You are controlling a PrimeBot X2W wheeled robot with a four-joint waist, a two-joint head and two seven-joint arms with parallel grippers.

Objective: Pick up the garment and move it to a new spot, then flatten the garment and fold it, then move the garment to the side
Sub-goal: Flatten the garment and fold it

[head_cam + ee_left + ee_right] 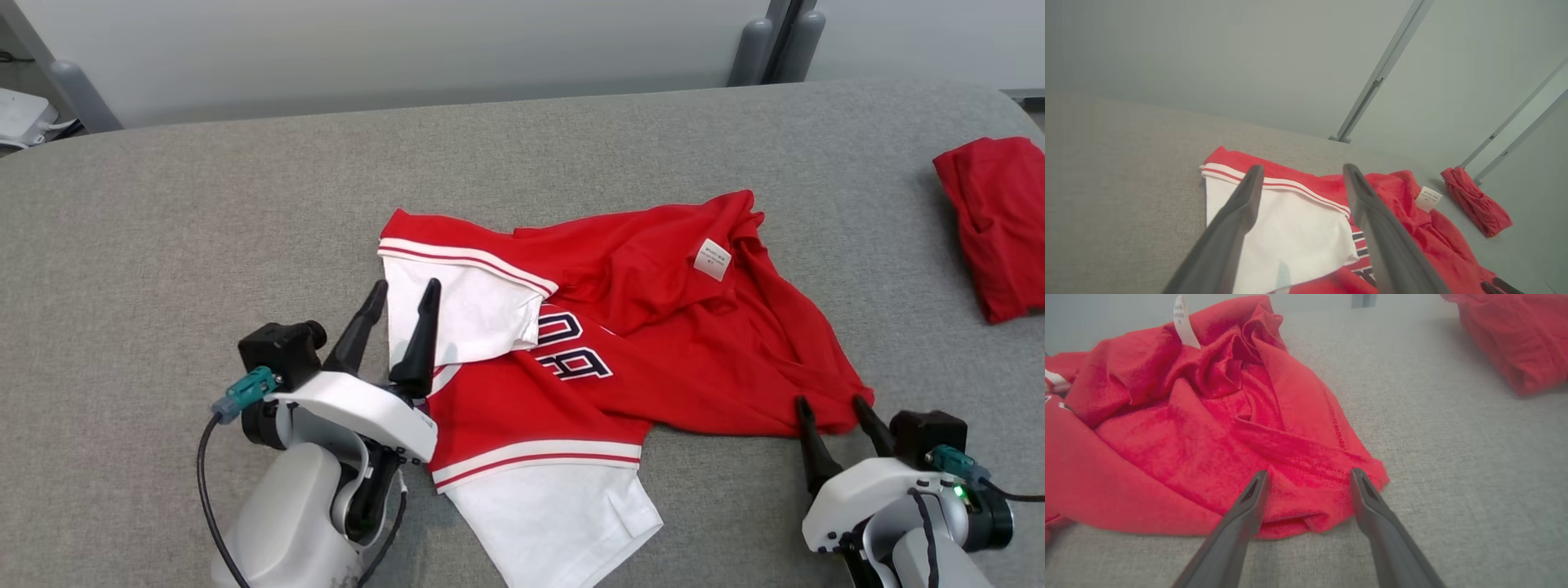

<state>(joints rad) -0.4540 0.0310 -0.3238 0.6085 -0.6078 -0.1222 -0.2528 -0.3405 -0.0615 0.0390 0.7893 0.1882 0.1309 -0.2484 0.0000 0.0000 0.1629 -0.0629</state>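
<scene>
From the head view we see a red and white shirt [637, 327] lying crumpled on a grey table [204, 204], about the middle of the view. Its red body spreads toward 3 o'clock. One white sleeve [457, 314] lies at its 9 o'clock edge, and more white cloth trails off toward 6 o'clock. A small white label [712, 259] shows on the red part.

The left gripper [406, 286] sits at 8 o'clock from the shirt's middle. Its jaws stand wide apart and hold nothing. One finger lies over the sleeve's edge and the other over bare table just beside it. In the left wrist view, the left gripper [1303, 168] frames the sleeve between its two spread fingers. They hover above the cloth.

The right gripper [830, 402] sits at 4 o'clock, at the shirt's red corner. Its jaws are also wide and empty. In the right wrist view, the right gripper [1309, 473] has that corner just past its fingertips, lying flat on the table and not pinched.

A second red cloth [1000, 220] lies well apart at 2 o'clock, by the table's edge.
</scene>
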